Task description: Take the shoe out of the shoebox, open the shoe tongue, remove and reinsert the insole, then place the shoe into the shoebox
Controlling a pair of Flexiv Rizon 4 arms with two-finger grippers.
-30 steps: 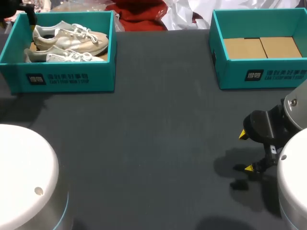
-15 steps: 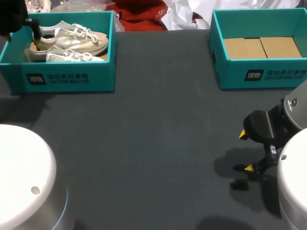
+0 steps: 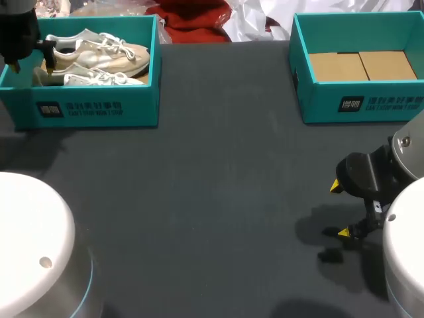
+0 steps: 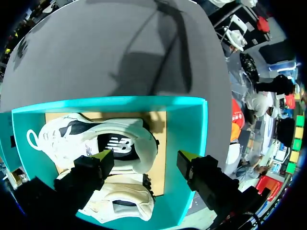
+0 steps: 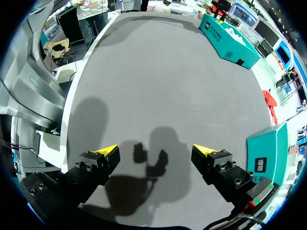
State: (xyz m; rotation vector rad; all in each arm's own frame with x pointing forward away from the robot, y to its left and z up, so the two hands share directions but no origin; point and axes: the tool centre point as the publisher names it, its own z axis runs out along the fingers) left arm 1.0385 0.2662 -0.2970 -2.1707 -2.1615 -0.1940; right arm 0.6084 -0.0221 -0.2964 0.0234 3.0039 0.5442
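1. The left gripper [image 4: 145,157] hangs over the heel end of the shoebox [image 4: 188,125], its fingers spread wide and clamping nothing.
2. Below it, one shoe [image 4: 91,139] sits upright in the box, its dark heel opening between the fingers. One finger is above this shoe and the other above the box's end wall.
3. A second shoe [image 4: 120,205] lies beside the first, under the gripper.
4. The right gripper [image 5: 156,151] is also spread and empty over the table [image 5: 158,72], with its shadow directly beneath.
5. Another shoebox [image 3: 358,99], floored with cardboard, stands ahead of it, apart.
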